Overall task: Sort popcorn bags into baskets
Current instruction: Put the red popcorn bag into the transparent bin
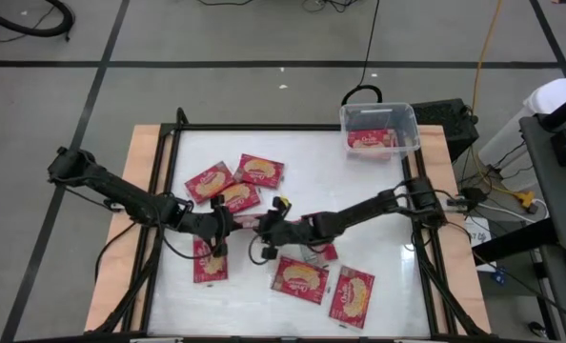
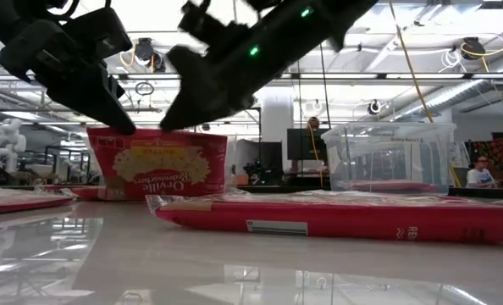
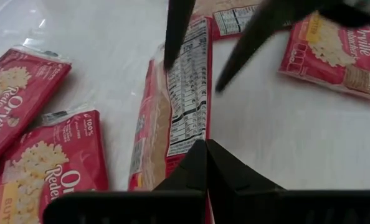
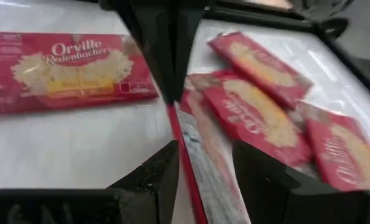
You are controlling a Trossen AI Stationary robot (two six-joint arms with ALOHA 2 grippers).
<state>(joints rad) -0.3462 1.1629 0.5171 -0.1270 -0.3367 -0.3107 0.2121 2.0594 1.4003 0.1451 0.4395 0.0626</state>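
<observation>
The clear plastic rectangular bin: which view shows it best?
The high view: the clear plastic rectangular bin shows whole from above, red popcorn packets inside. The low view shows its side wall only; neither wrist view shows it.

I'm seeing the white table [image 1: 378,171], wood-edged, carrying red popcorn bags [image 1: 260,171]: three clustering at upper left, one lying at lower left [image 1: 210,263], two sitting side by side near the front edge [image 1: 299,278]. The clear basket [image 1: 379,131] is sitting at the far right corner, bags inside.
</observation>
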